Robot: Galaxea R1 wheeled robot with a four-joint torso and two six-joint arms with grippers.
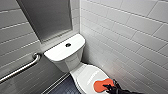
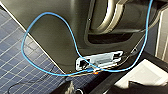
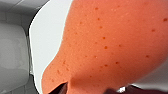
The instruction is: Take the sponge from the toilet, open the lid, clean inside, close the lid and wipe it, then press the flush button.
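Note:
The white toilet (image 1: 75, 65) stands in a tiled corner with its oval lid (image 1: 86, 75) down. The orange sponge (image 1: 101, 85) lies on the lid's near right part. The round dark flush button (image 1: 68, 45) sits in the middle of the tank top. My right gripper (image 1: 110, 87) reaches in from the lower right, its dark fingers spread at the sponge's near edge. In the right wrist view the sponge (image 3: 107, 45) looms very close over the white lid (image 3: 47, 37).
A steel grab bar (image 1: 22, 68) runs along the left wall. The white tiled wall (image 1: 130, 37) is close on the toilet's right. Dark tiled floor (image 1: 62, 87) lies to the toilet's left. The left wrist view has a blue cable (image 2: 37, 30) against the robot's body.

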